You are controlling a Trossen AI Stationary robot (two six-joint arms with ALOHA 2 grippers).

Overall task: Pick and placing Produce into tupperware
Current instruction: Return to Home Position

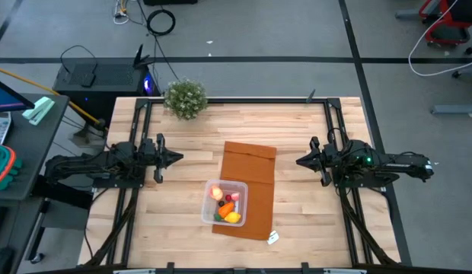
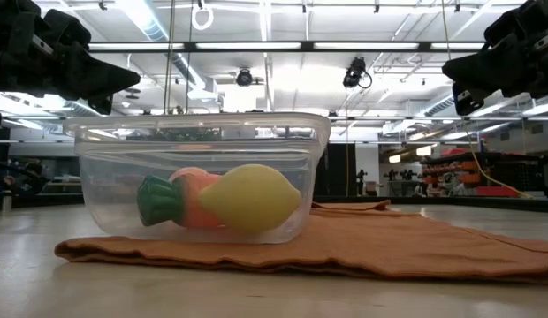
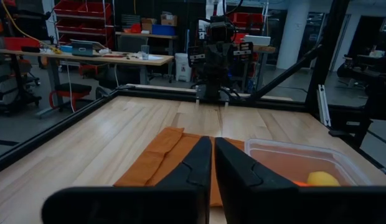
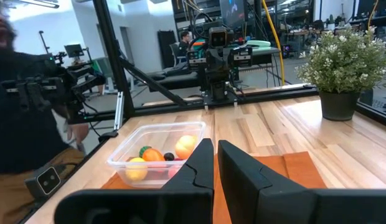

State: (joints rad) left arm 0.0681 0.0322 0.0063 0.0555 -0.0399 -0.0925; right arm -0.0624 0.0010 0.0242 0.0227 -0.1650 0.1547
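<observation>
Left arm [image 1: 99, 164] and right arm [image 1: 388, 164] were matte black, built of blocky jointed links. A small green light [image 1: 367, 160] glowed near the right arm's wrist. Left gripper [image 3: 213, 142] and right gripper [image 4: 215, 144] each had two dark, smooth, wedge-shaped fingers [image 3: 193, 171] tapering to blunt tips.

The room is lit brightly from above by ceiling strip lights [image 2: 230, 45]. Their glare is caught along the clear box [image 2: 203, 124].
</observation>
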